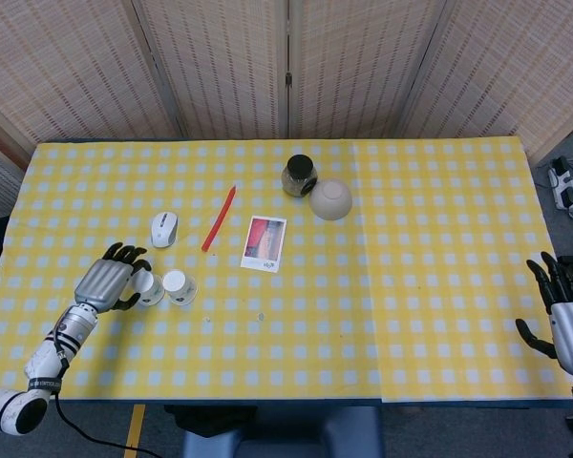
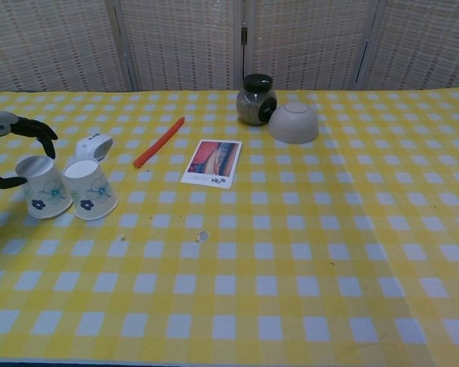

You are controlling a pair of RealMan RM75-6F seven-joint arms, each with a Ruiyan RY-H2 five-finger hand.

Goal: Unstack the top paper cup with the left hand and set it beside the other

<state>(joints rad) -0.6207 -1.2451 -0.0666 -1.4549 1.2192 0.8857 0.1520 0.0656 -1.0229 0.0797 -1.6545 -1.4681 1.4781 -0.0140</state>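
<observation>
Two white paper cups with blue flower prints stand upside down side by side at the front left of the table. My left hand [image 1: 110, 281] [image 2: 15, 141] wraps around the left cup [image 1: 149, 287] [image 2: 43, 187], its fingers [image 2: 38, 131] arched over the cup's top and its thumb against the near side. That cup rests on the cloth, almost touching the right cup [image 1: 180, 286] [image 2: 89, 189]. My right hand [image 1: 565, 310] hangs with its fingers spread at the table's right edge, holding nothing; the chest view does not show it.
Just behind the cups lies a white computer mouse [image 1: 164, 228] [image 2: 93, 145]. A red pen [image 1: 219, 218] [image 2: 159, 142], a photo card [image 1: 265, 243] [image 2: 212, 163], a dark-lidded jar [image 1: 299, 176] [image 2: 256, 99] and an upturned white bowl [image 1: 330, 199] [image 2: 294, 123] lie further back on the yellow checked cloth [image 1: 382, 315].
</observation>
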